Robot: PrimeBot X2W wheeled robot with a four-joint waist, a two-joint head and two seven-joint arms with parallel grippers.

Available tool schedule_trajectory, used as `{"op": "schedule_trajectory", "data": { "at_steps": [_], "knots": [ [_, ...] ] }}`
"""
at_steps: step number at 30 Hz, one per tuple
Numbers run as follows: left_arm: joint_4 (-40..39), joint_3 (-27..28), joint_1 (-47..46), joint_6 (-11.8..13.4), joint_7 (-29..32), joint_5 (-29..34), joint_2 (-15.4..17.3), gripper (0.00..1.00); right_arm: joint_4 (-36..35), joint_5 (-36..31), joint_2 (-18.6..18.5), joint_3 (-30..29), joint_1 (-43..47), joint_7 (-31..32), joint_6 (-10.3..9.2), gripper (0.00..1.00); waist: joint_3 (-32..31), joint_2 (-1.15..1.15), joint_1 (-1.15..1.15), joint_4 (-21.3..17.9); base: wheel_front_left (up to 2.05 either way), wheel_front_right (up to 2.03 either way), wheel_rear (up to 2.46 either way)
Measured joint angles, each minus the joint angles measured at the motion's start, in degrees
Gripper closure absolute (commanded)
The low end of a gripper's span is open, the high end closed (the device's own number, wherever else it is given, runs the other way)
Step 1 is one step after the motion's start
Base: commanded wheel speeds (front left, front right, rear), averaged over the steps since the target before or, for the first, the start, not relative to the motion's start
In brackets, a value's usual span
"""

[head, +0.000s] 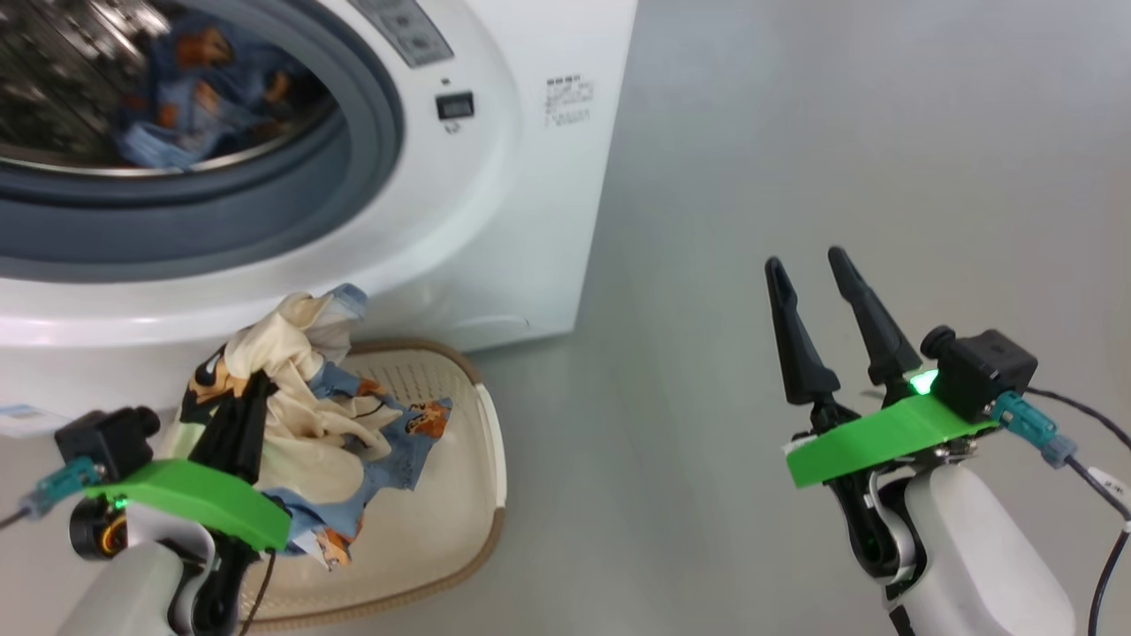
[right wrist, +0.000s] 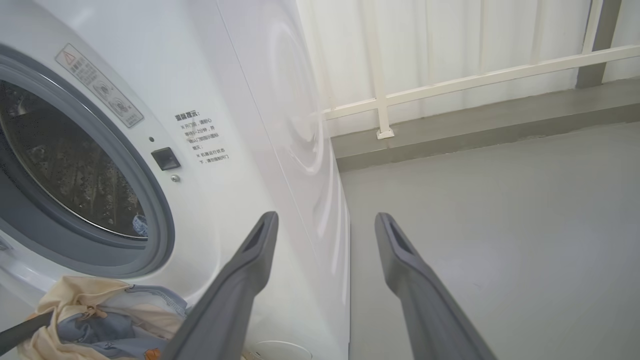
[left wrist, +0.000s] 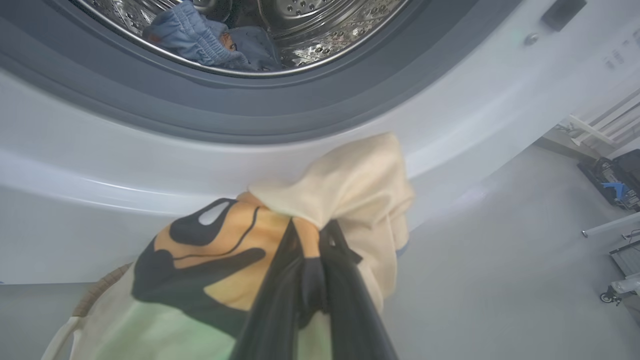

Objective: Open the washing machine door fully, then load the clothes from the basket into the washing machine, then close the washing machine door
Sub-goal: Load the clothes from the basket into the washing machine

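Smooth grey floor (right wrist: 500, 225) spreads ahead and right of the right gripper (right wrist: 325, 220); beyond it a grey ledge (right wrist: 475, 125) carries a white railing (right wrist: 475, 75) before pale ribbed panels (right wrist: 450, 30), in soft even light

The tips of my left gripper (left wrist: 315, 240) are buried in the cream garment (left wrist: 350, 185); the drum (head: 53, 71) runs off frame, the blue garment (head: 203, 88) inside it blurred.
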Motion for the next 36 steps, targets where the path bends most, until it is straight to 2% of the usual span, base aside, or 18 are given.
{"op": "schedule_trajectory", "data": {
  "at_steps": [5, 14, 24, 36],
  "knots": [
    [-5.3, 7.3, 5.2, 0.0, 0.0, 5.5, -2.5, 1.0, 1.2, 0.0, -0.1, 0.0, 1.7, 0.0, 0.0, 0.0, -4.0, 0.0, 0.0, 1.0, 0.0, 0.0, 0.0],
    [-16.0, 14.7, 12.4, 2.0, -0.1, 14.0, -5.3, 1.0, 2.2, 1.7, -2.2, 0.5, 4.3, 0.0, 0.0, 0.0, -10.5, 0.0, 0.0, 2.8, 0.0, 0.0, 0.0],
    [-21.9, 17.2, 15.8, 3.4, -0.2, 16.8, -6.8, 1.0, 2.5, 2.3, -3.3, 1.4, 5.0, 0.0, 0.0, 0.0, -13.4, 0.0, 0.0, 4.8, 0.0, 0.0, 0.0],
    [-23.2, 18.4, 13.9, 3.9, -0.2, 17.0, -6.5, 1.0, 2.2, 2.2, -3.3, 1.6, 4.9, 0.0, -0.01, 0.0, -11.2, 0.0, 0.0, 4.8, 0.0, 0.0, 0.0]
  ]
}}
